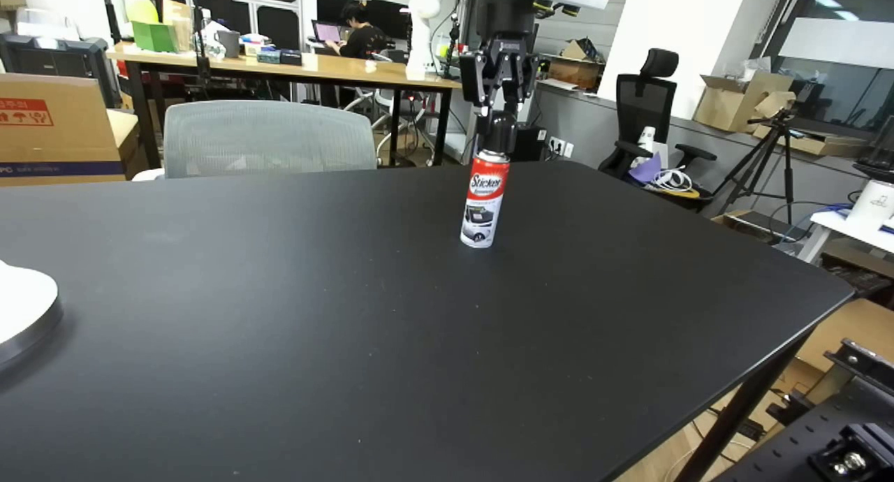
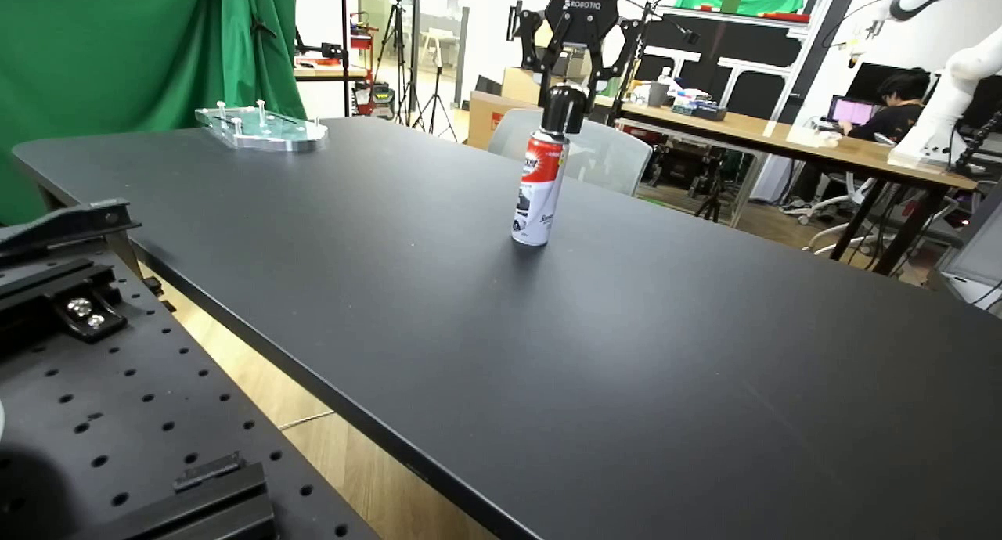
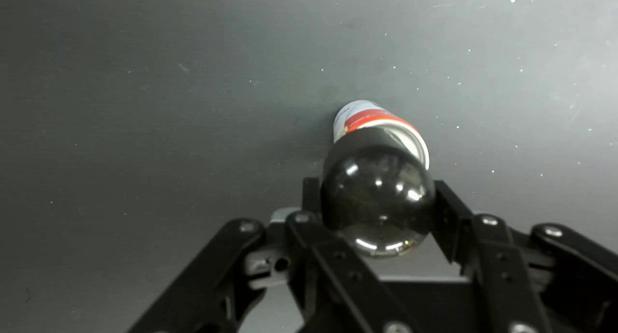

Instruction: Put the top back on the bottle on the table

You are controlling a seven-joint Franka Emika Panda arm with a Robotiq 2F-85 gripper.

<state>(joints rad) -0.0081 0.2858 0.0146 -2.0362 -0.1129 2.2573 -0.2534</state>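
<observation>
The black cap (image 2: 565,108) was held in the tool (image 3: 379,205), whose fingers (image 3: 451,222) were closed against its opposite sides and spaced apart only by it. The cap was positioned at the top of the white bottle (image 2: 538,199), which was stood on its base on the black desk (image 1: 314,314) and appeared slightly slanted in both exterior views. In the wrist view, a pale metal rim (image 3: 410,140) was seen on one side of the cap; whether the cap was fully seated could not be told. A red label (image 1: 487,184) was carried on the bottle's upper part. In an exterior view, a clear plate (image 2: 282,130) with short posts was seen on the desk, well apart from the bottle, with a green curtain (image 2: 117,70) hung behind it.
</observation>
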